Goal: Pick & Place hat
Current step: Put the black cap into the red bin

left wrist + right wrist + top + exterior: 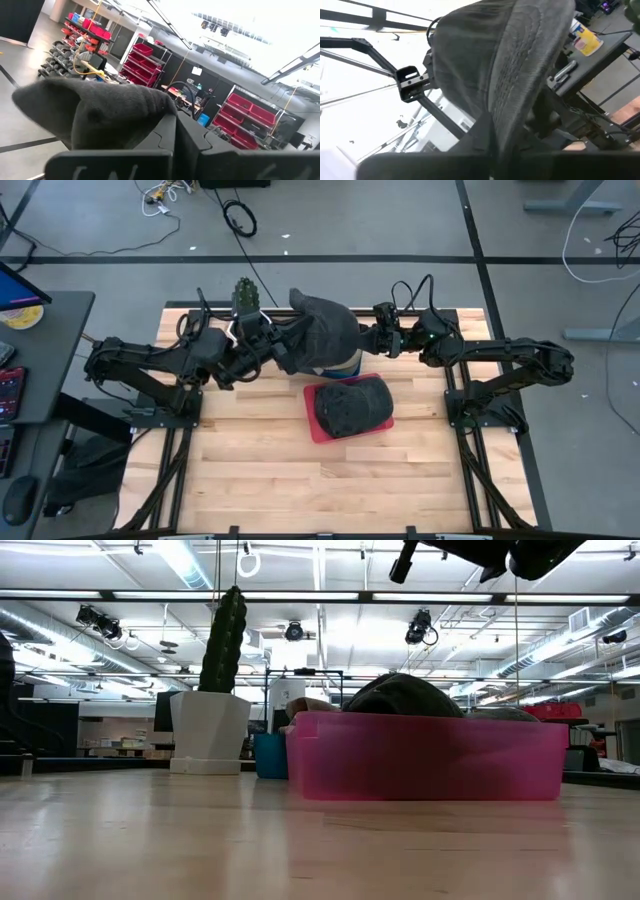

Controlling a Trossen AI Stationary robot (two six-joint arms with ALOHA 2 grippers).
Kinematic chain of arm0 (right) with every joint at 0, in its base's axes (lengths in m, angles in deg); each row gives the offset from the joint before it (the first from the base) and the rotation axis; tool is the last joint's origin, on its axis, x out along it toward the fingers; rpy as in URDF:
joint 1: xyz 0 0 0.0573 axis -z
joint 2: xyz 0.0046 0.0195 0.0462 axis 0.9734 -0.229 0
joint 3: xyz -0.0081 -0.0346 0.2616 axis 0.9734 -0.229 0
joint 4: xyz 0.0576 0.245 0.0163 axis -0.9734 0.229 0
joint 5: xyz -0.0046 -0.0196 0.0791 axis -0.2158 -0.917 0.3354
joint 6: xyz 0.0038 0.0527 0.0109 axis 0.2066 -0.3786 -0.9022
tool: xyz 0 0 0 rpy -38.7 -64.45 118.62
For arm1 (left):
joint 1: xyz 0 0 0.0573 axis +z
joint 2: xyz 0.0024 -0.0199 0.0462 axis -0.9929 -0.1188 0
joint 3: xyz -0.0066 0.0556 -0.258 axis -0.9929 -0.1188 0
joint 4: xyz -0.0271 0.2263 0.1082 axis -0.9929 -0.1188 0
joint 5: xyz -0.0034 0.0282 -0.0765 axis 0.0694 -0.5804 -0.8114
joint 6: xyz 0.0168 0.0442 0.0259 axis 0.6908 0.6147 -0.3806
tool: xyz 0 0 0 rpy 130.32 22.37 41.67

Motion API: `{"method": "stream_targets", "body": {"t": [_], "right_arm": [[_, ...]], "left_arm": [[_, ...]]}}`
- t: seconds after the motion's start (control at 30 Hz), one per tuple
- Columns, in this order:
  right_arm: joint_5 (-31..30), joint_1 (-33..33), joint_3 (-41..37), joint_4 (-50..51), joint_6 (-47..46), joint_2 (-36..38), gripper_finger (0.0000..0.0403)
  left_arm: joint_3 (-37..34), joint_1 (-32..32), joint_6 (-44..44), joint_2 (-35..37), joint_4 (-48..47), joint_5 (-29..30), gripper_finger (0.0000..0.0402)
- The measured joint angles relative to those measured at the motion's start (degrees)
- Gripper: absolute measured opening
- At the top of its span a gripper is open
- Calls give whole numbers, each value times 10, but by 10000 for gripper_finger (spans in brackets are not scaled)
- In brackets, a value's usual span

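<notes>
From above, we see both arms reach in to the middle of the far edge of the light wooden table (260,460). They hold up a dark grey cloth hat (325,330) between them. The left gripper (283,348) is closed on the hat's left side. The right gripper (368,340) is closed on its right side. Both arms stretch out high and long from the table's two side edges. Just under the raised hat, nearer the middle of the table, sits a pink plastic bin (312,425) with another dark hat (350,405) lying in it. A green cactus in a white pot (243,295) stands at the far edge.

From table height, we see the pink bin (430,758) with a dark hat (402,697) poking over its rim. The cactus (222,640) stands to its side. The grippers are too high to see.

In the left wrist view, the fingers are pinched tight on a fold of the grey hat (100,107).

In the right wrist view, the fingers are squeezed shut on the hat's stitched cloth (515,60).
</notes>
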Motion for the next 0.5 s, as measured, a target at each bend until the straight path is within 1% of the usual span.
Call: {"method": "stream_targets", "body": {"t": [0.03, 0.13, 0.3, 0.43, 0.5], "right_arm": [[1, 0, 0, -2, -1, 0, 13], [2, 2, 0, -1, -20, 0, 16], [12, 10, 0, 10, -46, 12, 8], [11, 23, 0, 60, -46, 45, 6], [22, 30, 0, 90, -46, 63, 6]], "left_arm": [[0, 0, 0, 0, 0, 0, 12], [0, -1, 13, 0, 1, 0, 25], [0, -16, 72, 1, 2, 0, 67], [1, -29, 122, 13, 4, 0, 105], [1, -35, 147, 20, 4, 6, 121]]}}
